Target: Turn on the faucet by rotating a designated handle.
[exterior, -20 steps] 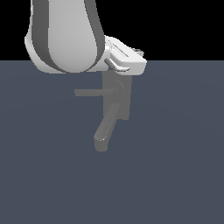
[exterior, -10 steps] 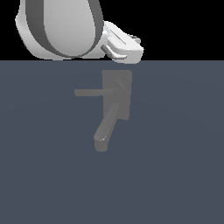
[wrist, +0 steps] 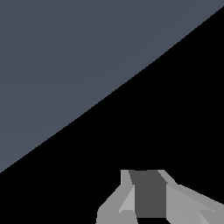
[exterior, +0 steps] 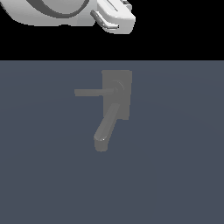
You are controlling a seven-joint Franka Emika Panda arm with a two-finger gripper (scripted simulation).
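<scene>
The tool (exterior: 114, 19) hung high, well apart from the faucet (exterior: 114, 98); its opening couldn't be told. It should descend beside the handle (exterior: 94, 92) and push sideways.

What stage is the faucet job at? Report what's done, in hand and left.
Done: nothing visible. The handle points toward the exterior view's left off the faucet, untouched. In hand: nothing; the arm sits at the top of the exterior view, away from the faucet, and the wrist view shows only floor and void. Whether the jaws are open cannot be told. Left: reach the handle and rotate it.
</scene>
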